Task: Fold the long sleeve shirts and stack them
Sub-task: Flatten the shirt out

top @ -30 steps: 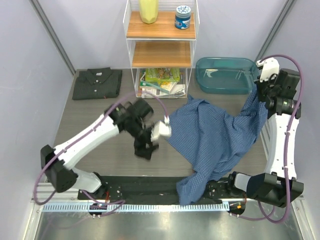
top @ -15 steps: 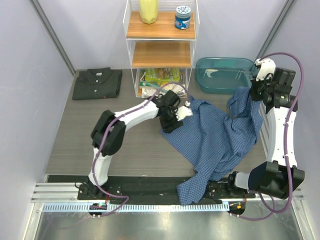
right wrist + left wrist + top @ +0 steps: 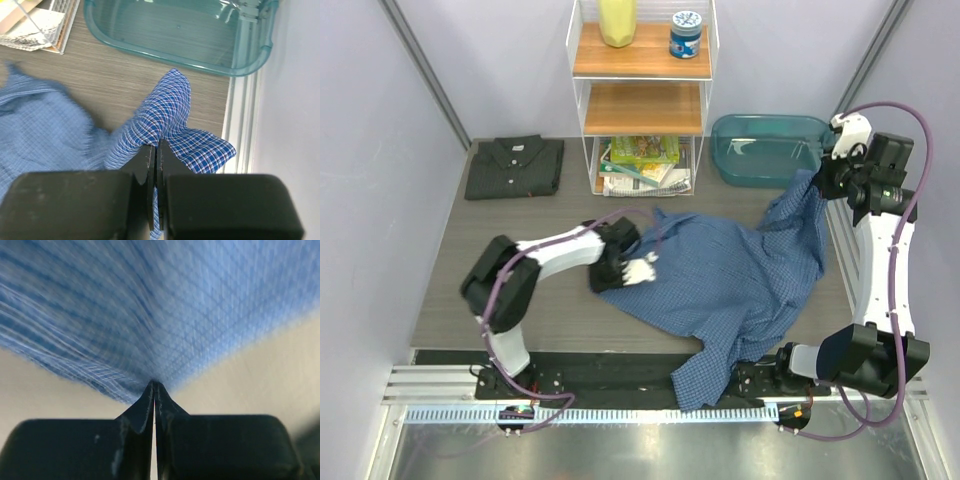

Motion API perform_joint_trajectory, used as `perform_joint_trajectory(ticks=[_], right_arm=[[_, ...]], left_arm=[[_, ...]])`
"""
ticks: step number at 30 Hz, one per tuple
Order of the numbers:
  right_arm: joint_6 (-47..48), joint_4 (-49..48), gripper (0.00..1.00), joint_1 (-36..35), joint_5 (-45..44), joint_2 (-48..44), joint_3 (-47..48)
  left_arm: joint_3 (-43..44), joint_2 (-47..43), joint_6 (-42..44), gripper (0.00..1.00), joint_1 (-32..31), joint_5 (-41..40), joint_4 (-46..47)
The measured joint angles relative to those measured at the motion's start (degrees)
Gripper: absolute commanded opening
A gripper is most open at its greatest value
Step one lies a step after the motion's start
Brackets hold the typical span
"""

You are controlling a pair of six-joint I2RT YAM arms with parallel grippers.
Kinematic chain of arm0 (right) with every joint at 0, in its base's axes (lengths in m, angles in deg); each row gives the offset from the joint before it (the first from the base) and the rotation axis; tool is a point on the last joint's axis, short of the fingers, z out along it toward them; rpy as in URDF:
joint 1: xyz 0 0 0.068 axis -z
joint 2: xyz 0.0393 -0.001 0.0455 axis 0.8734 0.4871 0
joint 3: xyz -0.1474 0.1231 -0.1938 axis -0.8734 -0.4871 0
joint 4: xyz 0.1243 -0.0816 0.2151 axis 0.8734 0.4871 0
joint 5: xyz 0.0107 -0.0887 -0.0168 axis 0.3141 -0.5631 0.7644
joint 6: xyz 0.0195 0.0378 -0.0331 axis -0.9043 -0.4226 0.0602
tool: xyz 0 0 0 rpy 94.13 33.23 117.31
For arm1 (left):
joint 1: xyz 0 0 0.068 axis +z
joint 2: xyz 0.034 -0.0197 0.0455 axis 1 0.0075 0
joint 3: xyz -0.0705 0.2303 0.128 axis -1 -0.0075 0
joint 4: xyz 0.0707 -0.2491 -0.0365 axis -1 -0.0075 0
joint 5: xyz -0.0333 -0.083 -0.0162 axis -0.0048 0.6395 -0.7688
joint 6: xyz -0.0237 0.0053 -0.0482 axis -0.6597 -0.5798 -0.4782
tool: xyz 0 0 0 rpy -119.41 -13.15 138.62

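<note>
The dark wood-grain table is lying under both arms, and plain pale walls are enclosing it on three sides.

The blue check shirt is lying unfolded and rumpled between the two claws. Its long axis is running from the left claw across to the right claw, rising off the table toward the right claw. One tail is trailing from below the midpoint between the claws over the near table edge.

The white wire shelf unit is standing beyond the left claw, against the far wall. The teal tub is sitting just beyond and to the left of the right claw.

The dark grey shirt is lying folded flat, well apart from the left claw on its far left side, with its collar pointing toward the far wall.

The left claw is clenching the shirt's left edge low over the table; the left wrist view is showing both fingers pinched together on the cloth. The right claw is gripping a raised corner of the same shirt, fingers pressed together on the fabric.
</note>
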Motion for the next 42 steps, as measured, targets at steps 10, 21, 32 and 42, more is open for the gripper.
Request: perform_joint_trajectory(ticks=[10, 21, 32, 42], right_arm=[[-1.9, -1.7, 0.01, -11.0, 5.9, 3.5, -2.1], [-9.7, -6.7, 0.01, -22.4, 4.7, 9.1, -2.5], [-9.0, -6.3, 0.01, -21.9, 0.1, -0.6, -5.2], [-4.5, -3.9, 0.01, -21.5, -3.2, -0.4, -6.6]], left_arm=[[-19.6, -31.9, 6.3, 0.22, 4.9, 2.3, -27.1], [0.3, -19.5, -9.4, 0.82, 13.8, 11.3, -7.7], [20.9, 13.4, -19.9, 0.17, 9.4, 6.5, 2.3], [-9.4, -9.2, -13.0, 0.01, 12.1, 3.1, -4.6]])
